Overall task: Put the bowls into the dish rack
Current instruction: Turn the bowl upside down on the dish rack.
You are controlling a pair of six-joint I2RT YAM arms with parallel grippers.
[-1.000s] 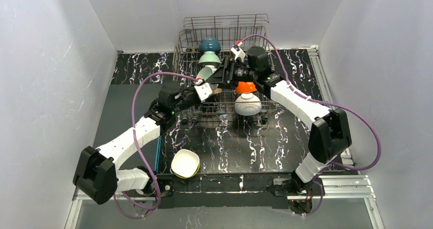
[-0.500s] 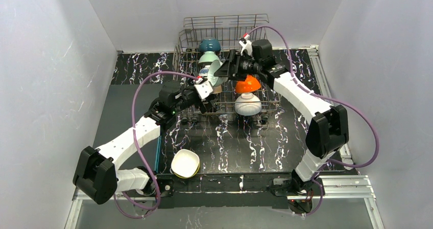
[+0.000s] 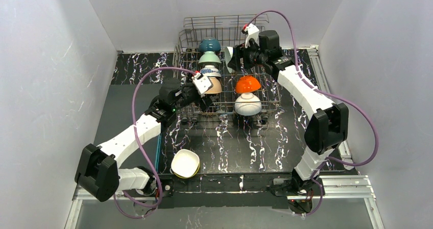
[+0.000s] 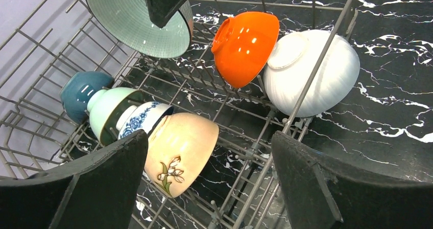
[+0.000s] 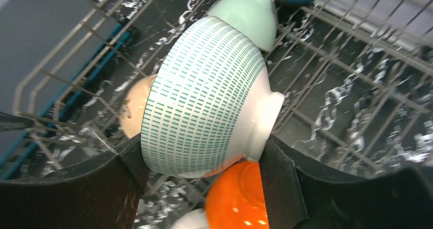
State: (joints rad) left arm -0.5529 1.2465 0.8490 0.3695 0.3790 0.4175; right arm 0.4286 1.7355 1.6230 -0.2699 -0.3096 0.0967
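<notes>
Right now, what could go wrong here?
1. The right gripper holds the green-dashed bowl tilted in the air near the orange bowl. A slip could drop it onto the racked bowls.
2. The left gripper hangs open close over the tan bowl and the dish rack wires. Pulling back carelessly might snag a wire or tip that bowl.

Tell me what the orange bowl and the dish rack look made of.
Orange bowl: likely glazed ceramic, glossy with sharp white highlights; hard plastic is not ruled out. Dish rack: grey metal wire with a dull finish, thin straight rods crossing in a grid.
</notes>
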